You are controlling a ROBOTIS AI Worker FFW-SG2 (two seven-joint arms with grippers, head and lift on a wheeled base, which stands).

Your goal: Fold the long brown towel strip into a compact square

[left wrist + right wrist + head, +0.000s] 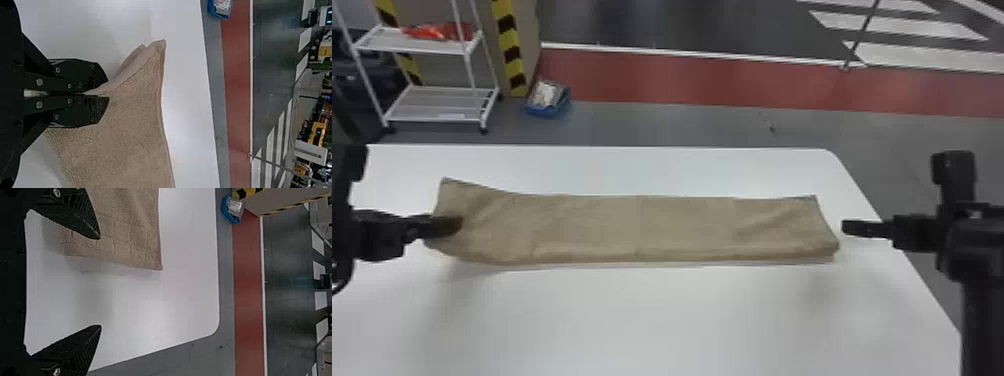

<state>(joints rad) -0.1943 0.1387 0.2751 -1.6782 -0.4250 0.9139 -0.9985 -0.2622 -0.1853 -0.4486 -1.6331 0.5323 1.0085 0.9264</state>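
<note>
Left claw (106, 90) is closed on the left end of the brown towel strip (642, 227), gathering its edge into a pinch, presumably to carry that end inward. Remainder of strip extends lengthwise across the tabletop (682, 315), laid out straight, likely for an even fold. Right claw (100, 282) stands open near the right end, holding nothing.

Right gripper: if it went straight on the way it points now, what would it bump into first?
Probably the white tabletop, beside the towel's end. How high the right gripper hangs is unclear; one finger might brush the towel first.
</note>
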